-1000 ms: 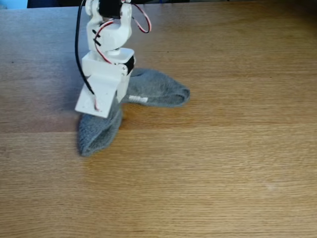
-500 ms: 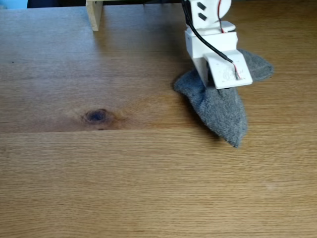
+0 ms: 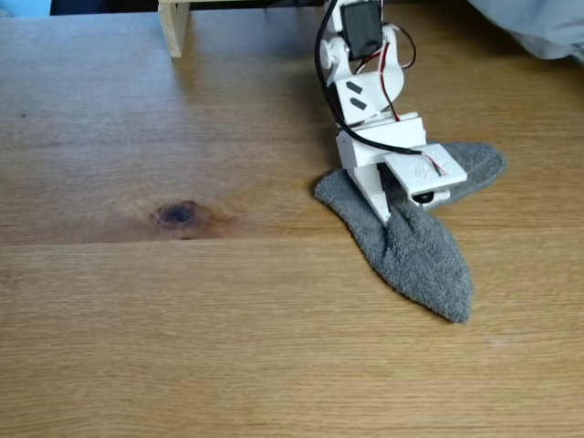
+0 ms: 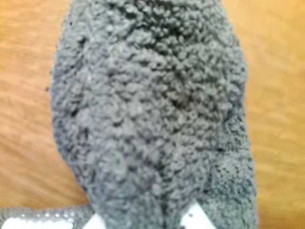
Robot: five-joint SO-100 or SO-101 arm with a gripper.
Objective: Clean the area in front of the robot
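The robot [image 3: 365, 87], a white arm with black servos and red and black wires, stands at the back of the light-brown oak tabletop [image 3: 228, 328]. Its gripper [image 3: 394, 212] presses down on a grey terry cloth [image 3: 420, 260] right of centre and is shut on it. The cloth spreads in two lobes, one toward the front right and one behind the gripper's flat plate [image 3: 425, 168]. In the wrist view the grey cloth [image 4: 147, 109] bulges up between the white fingers [image 4: 198, 218] over the wood [image 4: 276, 95].
A dark oval knot [image 3: 178, 214] marks the wood left of centre, just above a straight board seam [image 3: 137, 242]. A pale wooden post [image 3: 173, 27] stands at the back left. Pale grey-blue fabric [image 3: 538, 23] lies at the back right corner.
The arm swept the cloth from the left side, over the knot, to the right. In the last half second it pulled the cloth a little nearer the front.
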